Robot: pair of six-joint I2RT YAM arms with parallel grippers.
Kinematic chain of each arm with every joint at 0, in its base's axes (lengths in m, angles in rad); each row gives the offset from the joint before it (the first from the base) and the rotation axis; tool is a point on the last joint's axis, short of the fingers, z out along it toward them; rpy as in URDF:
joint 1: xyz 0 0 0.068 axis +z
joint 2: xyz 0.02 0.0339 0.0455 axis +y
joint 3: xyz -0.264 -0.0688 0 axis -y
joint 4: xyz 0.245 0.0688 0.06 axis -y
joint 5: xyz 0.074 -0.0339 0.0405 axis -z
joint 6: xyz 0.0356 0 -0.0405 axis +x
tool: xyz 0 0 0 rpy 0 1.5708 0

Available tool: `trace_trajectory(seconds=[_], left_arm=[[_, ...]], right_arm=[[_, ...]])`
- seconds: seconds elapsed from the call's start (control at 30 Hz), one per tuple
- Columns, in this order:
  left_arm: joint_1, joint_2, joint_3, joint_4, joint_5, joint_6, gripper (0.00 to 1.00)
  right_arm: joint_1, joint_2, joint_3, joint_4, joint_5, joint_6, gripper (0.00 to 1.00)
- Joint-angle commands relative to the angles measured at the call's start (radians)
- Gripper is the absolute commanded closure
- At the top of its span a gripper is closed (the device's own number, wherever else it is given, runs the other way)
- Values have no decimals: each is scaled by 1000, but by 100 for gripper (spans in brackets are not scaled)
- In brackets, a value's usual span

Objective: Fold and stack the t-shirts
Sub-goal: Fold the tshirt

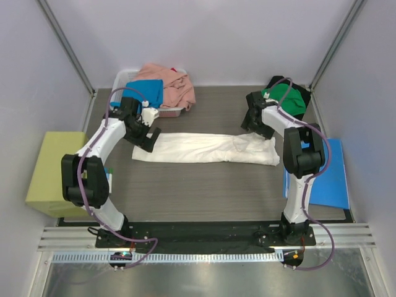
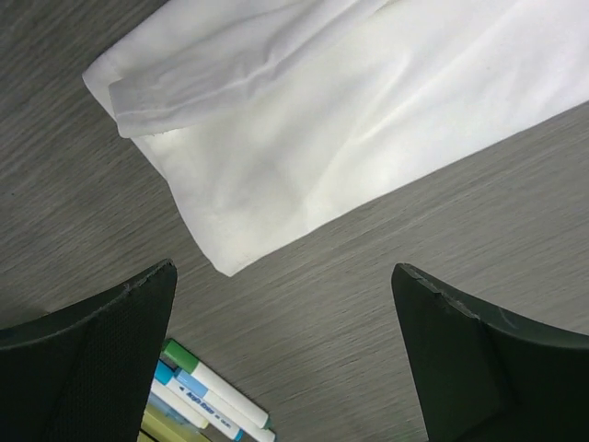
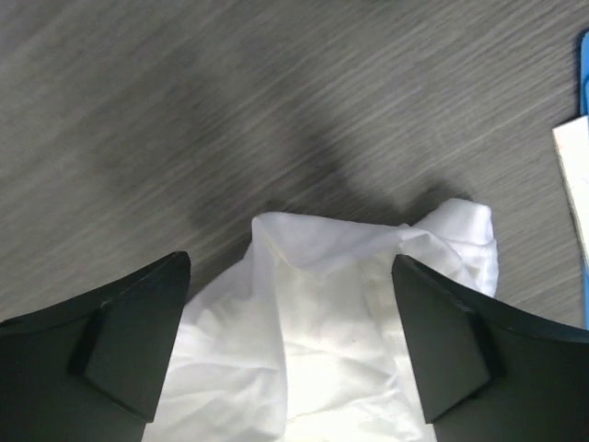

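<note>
From above, the white shirt (image 1: 207,149) lay folded into a long band across the middle of the desk (image 1: 204,192). The left claw (image 1: 147,142) sat at its left end and the right claw (image 1: 257,131) over its bunched right end. A pink shirt (image 1: 172,83) and a blue shirt (image 1: 147,91) were heaped in the basket (image 1: 123,75) at the far left, and a green shirt (image 1: 286,96) lay on a black shirt (image 1: 305,94) at the far right. In the left wrist view, the left claw (image 2: 285,354) stood wide apart over bare desk, and the corner of the white shirt (image 2: 350,120) lay just ahead of its fingers (image 2: 92,359). In the right wrist view, the right claw (image 3: 290,345) was also wide. The rumpled end of the white shirt (image 3: 322,322) lay between its fingers (image 3: 460,350), but I could not tell whether they touched it.
</note>
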Motion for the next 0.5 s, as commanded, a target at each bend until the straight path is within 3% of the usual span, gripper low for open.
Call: trace_trajectory(seconds=[0.0,0.3,0.47], left_arm=[[-18,-62,14,-27,2,-9,0],[-38,-56,17,-18,-10,-15,0],[-38,10,3,45,-40,-19,0]], right_arm=[[3,-70,48,-66,42,-8,0],[26,-475,-121,-58,-20,25,0],[54,-600,-312,-17,-132,76,0]])
